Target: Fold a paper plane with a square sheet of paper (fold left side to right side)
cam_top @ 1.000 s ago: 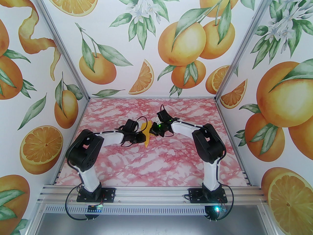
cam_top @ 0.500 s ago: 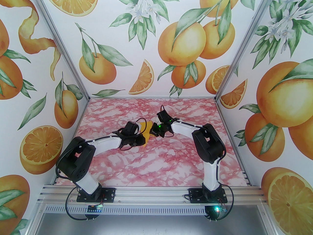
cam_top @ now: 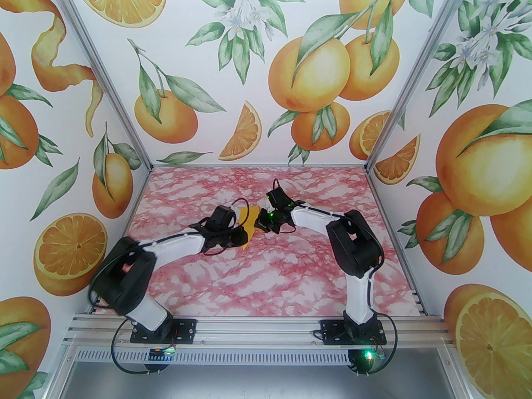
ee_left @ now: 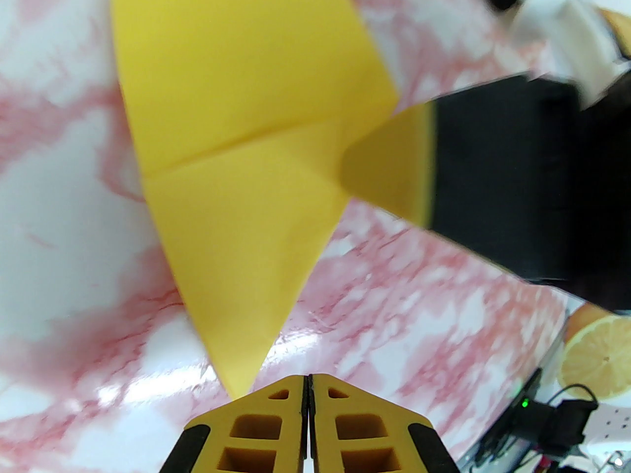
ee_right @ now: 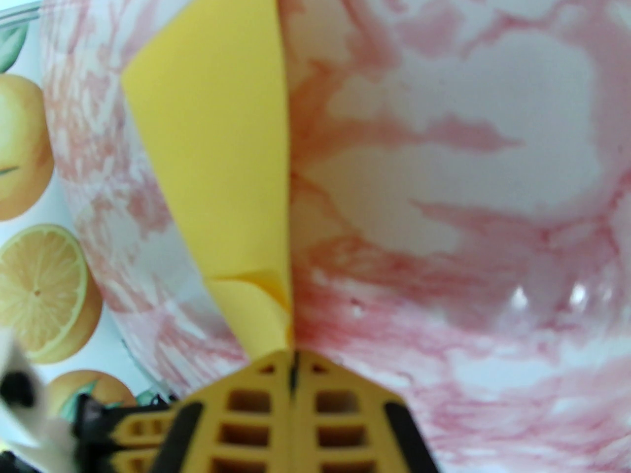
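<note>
Here, both arms bend low, meeting at the creased yellow paper (ee_left: 236, 116); left gripper (ee_left: 308, 386) jaws pressed together beside its pointed tip, right gripper (ee_right: 292, 360) pinching its folded edge.

The left arm (cam_top: 178, 243) folds down — its elbow now sits lower and farther left than a second ago, the forearm lying flatter over the bench (cam_top: 270, 272). With it the yellow paper (cam_top: 249, 225) changes from a narrow upright strip into a broader, creased shape — one corner spreads toward the right fingers (ee_right: 281, 387).
</note>
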